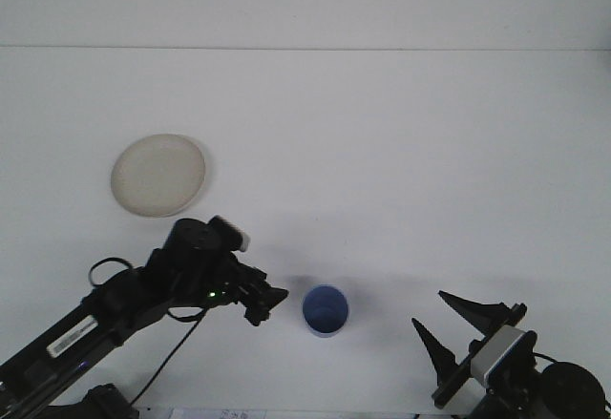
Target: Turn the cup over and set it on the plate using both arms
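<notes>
Blue cup (326, 310) upright, mouth up. Left claw (270, 302) beside it, spread unclear. Right claw (448, 327) apart.

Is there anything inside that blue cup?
The blue cup looks empty: only its blue inside shows. Nothing lies on the plate either. What the cup's base hides cannot be seen.

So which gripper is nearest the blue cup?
The left gripper, extended just left of the blue cup; the right gripper sits farther away.
</notes>
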Robot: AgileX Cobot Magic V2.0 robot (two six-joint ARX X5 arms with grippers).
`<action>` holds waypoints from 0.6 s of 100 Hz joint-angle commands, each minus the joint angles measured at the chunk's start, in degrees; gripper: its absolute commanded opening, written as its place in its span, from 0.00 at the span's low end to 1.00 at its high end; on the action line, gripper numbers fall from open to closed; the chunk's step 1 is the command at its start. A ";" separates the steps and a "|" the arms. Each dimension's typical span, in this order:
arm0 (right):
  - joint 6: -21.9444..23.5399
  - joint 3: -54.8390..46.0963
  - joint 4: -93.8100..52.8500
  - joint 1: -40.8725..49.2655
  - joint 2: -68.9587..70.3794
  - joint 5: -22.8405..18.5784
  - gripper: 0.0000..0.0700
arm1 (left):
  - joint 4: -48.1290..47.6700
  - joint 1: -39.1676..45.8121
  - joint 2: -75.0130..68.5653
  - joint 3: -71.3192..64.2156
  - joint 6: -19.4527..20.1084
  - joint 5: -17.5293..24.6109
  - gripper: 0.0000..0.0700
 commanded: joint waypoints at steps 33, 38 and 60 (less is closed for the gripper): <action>-0.44 0.17 0.04 0.46 0.20 0.09 0.58 | -7.72 -10.05 22.25 15.91 4.79 -7.50 0.56; -0.44 0.17 0.04 0.46 0.20 0.09 0.58 | -8.11 -10.67 24.04 16.92 4.85 -8.79 0.56; -0.46 0.17 0.04 0.46 0.20 0.09 0.58 | -8.33 -11.76 28.79 17.49 5.20 -11.54 0.54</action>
